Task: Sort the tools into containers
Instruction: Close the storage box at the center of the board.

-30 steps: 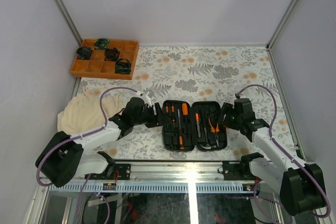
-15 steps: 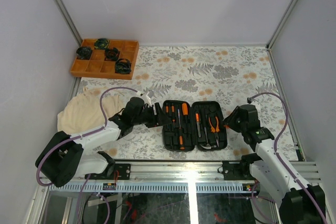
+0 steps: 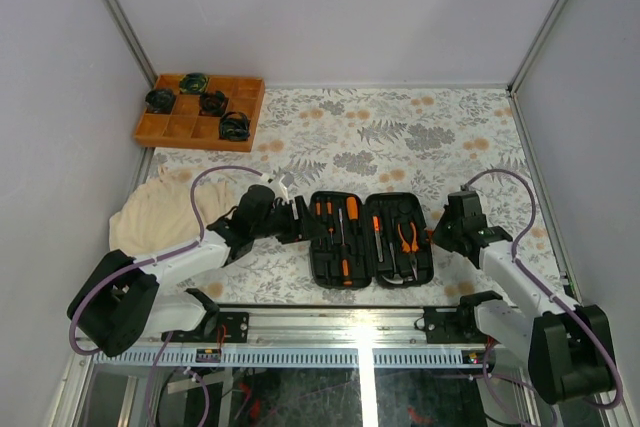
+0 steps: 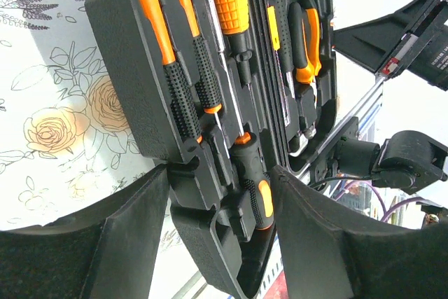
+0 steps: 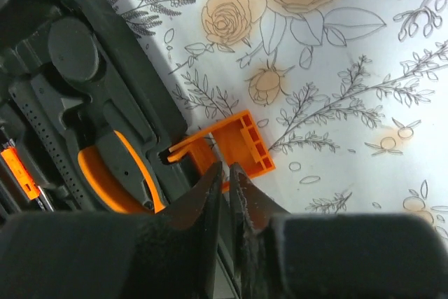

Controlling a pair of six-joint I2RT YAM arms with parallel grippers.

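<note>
An orange gridded tray [image 3: 165, 130] sits at eleven o'clock on the floral tabletop [image 3: 400, 137], close against the left wall [image 3: 60, 97]. Four black-green coiled items [image 3: 212, 103] lie in its compartments (one apiece, as far as shows). A cream cloth [image 3: 150, 217] lies bunched at nine o'clock, along the tabletop's left edge.

Tools [image 3: 350, 213] in open black case [image 3: 325, 275]

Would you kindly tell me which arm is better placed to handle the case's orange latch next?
Right: the right end effector is at the orange latch; the left end effector straddles the opposite case edge.
</note>
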